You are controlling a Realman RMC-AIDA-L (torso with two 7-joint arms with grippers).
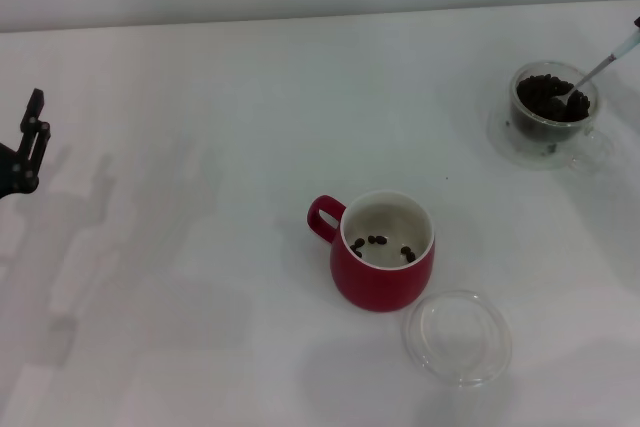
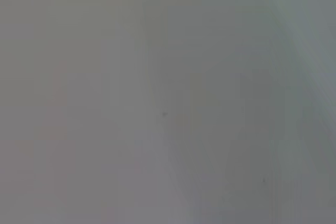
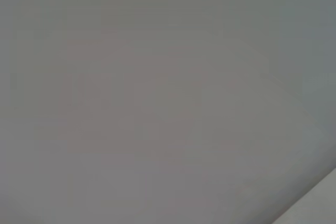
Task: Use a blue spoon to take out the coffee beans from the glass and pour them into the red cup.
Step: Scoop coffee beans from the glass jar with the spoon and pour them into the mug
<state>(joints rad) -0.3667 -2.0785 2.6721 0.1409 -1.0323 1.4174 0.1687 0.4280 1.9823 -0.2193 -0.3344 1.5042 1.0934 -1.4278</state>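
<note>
The red cup (image 1: 383,265) stands in the middle of the table with its handle toward my left, and a few coffee beans (image 1: 380,244) lie on its white bottom. The glass (image 1: 552,113) stands at the far right, filled with more coffee beans (image 1: 548,95). The blue spoon (image 1: 603,65) has its bowl in the glass's beans, and its pale handle rises to the right edge. Only a dark tip of my right gripper (image 1: 636,22) shows there, at the handle's end. My left gripper (image 1: 27,145) hangs idle at the far left. Both wrist views show only blank grey surface.
A flat clear round dish (image 1: 457,337) lies on the white table (image 1: 200,247) just in front and to the right of the red cup, almost touching it. The table's far edge meets a pale wall.
</note>
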